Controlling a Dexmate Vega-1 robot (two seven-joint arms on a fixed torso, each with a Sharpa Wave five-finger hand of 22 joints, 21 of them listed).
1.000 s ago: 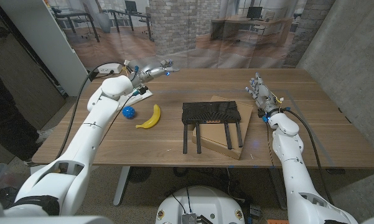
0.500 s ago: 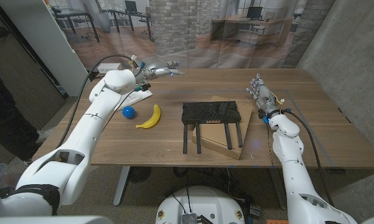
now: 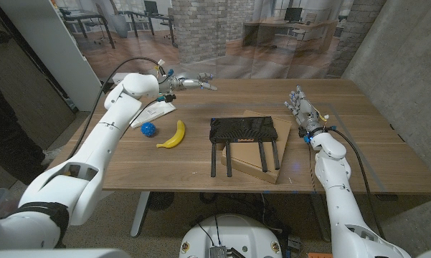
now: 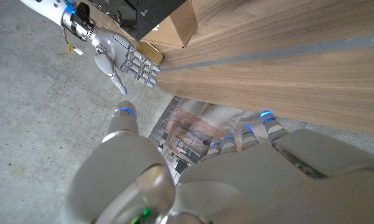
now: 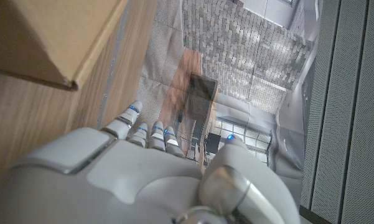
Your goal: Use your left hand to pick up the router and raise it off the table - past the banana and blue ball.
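Aloft, left hand [image 3: 191, 83], fingers [image 3: 208, 87] outstretched, empty.

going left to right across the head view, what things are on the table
blue ball → banana → router → right hand

A flat cardboard box [image 3: 271, 147] lies at the middle of the wooden table [image 3: 358, 136], its near right corner toward the near edge. On the far left of the table lies a small white packet [image 3: 158, 112] (its markings too small to read). Behind the table hangs a printed backdrop [image 3: 222, 36] of a brick-walled office.
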